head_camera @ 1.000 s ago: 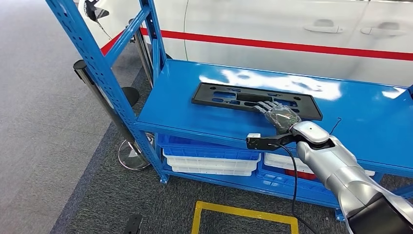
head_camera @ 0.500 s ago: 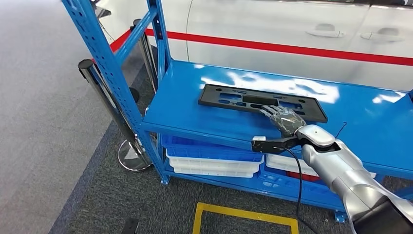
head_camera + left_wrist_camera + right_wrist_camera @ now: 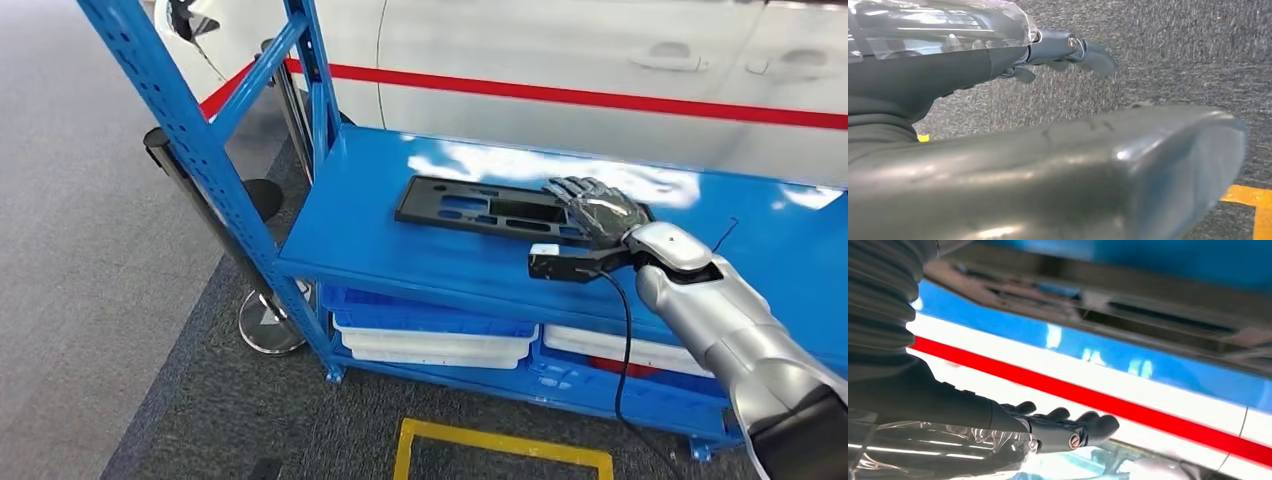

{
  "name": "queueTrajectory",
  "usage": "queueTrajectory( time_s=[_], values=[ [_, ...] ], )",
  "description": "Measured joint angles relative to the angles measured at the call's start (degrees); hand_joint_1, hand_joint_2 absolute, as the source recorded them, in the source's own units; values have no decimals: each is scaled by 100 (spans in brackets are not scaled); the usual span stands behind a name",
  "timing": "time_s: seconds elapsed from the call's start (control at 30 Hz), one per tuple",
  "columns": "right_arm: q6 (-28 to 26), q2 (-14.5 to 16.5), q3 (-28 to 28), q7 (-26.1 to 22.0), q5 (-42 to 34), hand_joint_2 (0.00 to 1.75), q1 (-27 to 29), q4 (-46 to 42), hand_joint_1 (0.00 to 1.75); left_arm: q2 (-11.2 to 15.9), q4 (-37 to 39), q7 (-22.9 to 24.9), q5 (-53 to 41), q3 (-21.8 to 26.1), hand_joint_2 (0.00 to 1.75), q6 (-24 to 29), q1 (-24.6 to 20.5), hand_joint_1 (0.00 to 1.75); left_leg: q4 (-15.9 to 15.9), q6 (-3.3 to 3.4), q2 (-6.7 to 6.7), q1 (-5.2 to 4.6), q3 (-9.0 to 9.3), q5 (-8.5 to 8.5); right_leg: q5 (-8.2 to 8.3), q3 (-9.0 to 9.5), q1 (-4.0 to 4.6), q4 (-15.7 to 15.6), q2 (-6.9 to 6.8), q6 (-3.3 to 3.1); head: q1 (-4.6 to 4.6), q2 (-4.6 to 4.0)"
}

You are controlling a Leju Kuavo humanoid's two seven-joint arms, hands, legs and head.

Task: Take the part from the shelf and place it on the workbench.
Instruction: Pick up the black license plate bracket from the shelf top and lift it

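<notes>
The right hand (image 3: 597,210), fingers apart and gripping nothing, is now lifting off the black plastic part (image 3: 490,208), leaving it ungrasped on the blue shelf (image 3: 360,225).

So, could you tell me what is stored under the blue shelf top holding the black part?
Under the shelf top sit blue trays and white trays on the lower level. Their contents are hidden by the shelf top.
</notes>
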Motion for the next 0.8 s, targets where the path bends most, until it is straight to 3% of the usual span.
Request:
queueTrajectory(
  time_s=[0.17, 0.33, 0.63, 0.8],
  values=[
    [-40, -10, 23, 67, -5, 175, 18, -150, 0, 6, 4, 7, 9, 0, 0, -11, -18, 0, -79, 5, 6, 0, 51, -6, -32, 6, 4, -3, 27, -46, -2, 0],
    [-12, -22, 67, 127, 40, 175, 92, -162, 0, 5, 6, 34, 9, 0, 0, -27, -20, 0, -115, -31, 8, 0, 63, -13, -35, 10, 9, -2, 25, -63, -1, 0],
    [104, -182, 78, 33, -155, 175, 104, -210, 0, 4, 6, 1, 14, 0, 0, -105, -18, 0, -97, -52, 9, -1, 68, -7, -16, 45, -3, -3, 18, -51, -1, 0],
    [73, -85, 98, 95, -66, 175, 293, -202, 0, 1, 6, -2, 49, 1, 0, -112, -19, 0, -88, -51, 8, -1, 70, -7, -13, 59, -7, -8, 14, -44, -1, 0]
  ],
)
